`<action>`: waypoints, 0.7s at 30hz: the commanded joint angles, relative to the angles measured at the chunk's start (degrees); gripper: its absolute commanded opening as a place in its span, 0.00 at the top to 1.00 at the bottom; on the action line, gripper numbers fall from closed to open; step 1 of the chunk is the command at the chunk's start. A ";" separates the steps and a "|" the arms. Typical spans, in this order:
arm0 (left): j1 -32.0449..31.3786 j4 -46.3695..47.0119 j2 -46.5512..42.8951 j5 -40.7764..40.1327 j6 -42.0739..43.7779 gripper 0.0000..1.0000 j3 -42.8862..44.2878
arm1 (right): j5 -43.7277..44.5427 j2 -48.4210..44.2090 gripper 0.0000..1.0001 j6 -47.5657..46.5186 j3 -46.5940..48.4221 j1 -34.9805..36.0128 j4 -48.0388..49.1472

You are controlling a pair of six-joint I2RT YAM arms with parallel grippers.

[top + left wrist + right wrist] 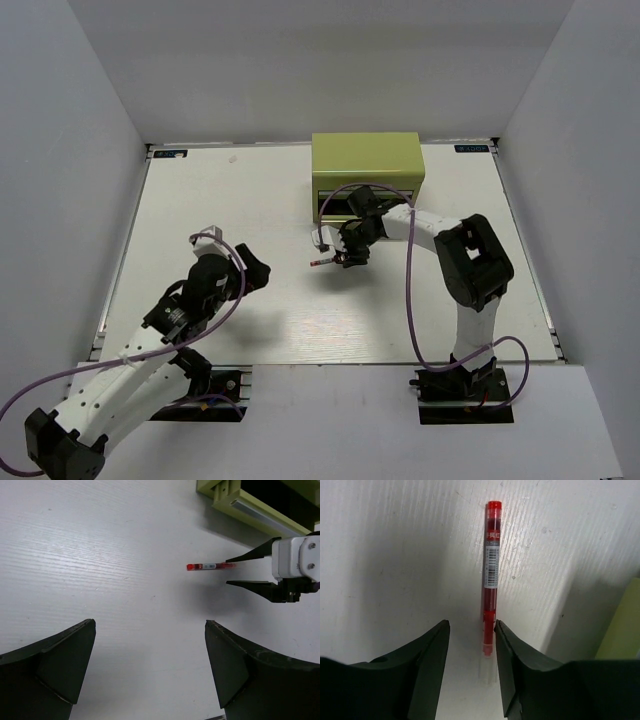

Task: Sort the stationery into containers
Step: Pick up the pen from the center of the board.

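A thin red pen (322, 261) lies on the white table in front of the olive-green tool chest (365, 165). My right gripper (345, 255) is open, low over the table. The pen's near end (490, 630) sits between its fingers, close against the right one (507, 645). The left wrist view shows the pen (210, 566) pointing into the right gripper's gap (250, 571). My left gripper (255, 272) is open and empty (150, 624), left of the pen and apart from it. No other pens or markers are in view.
The chest stands at the back, right of centre, its front facing the arms, with a dark opening (280, 500) along its front. Grey walls close in the table on three sides. The right arm's purple cable (410, 300) loops over the table.
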 commanded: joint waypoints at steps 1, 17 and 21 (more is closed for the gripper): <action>-0.02 -2.29 -1.74 -2.42 -3.17 0.00 -1.14 | 2.56 0.99 0.53 0.41 1.26 0.76 -0.30; -0.02 -0.35 2.12 -2.51 -2.64 0.00 0.09 | 7.83 2.40 0.66 1.55 -1.90 1.29 -1.62; -0.02 0.17 2.13 -1.99 -2.64 0.00 0.09 | 6.35 0.30 0.70 1.11 -6.20 1.37 -2.50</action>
